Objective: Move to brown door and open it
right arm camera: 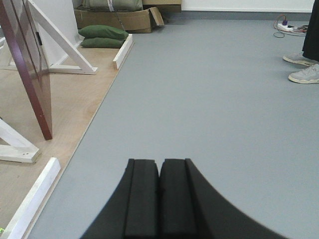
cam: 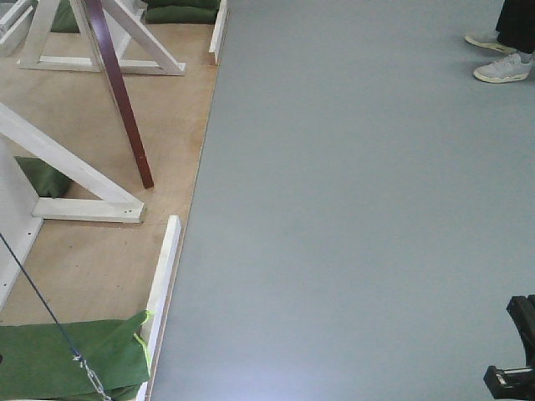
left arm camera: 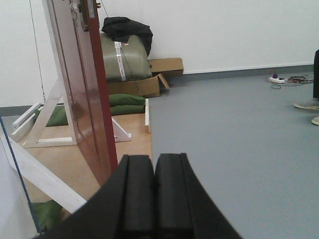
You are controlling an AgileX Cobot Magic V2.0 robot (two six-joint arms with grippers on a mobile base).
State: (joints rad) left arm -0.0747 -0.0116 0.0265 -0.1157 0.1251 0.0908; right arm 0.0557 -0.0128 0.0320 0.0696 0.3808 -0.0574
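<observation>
Front view steeply down, wrist views low, forward (all share brown door (cam: 121, 92))

The brown door (cam: 122, 98) is a glossy, reddish-brown panelled leaf. It stands upright over the plywood platform (cam: 100, 259), left of the grey floor (cam: 351, 209). The left wrist view shows it nearly edge-on, with brass hardware (left arm camera: 83, 15) near the top.

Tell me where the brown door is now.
In the front view, the brown door stands upper left on the wooden platform, between two white support frames.
</observation>
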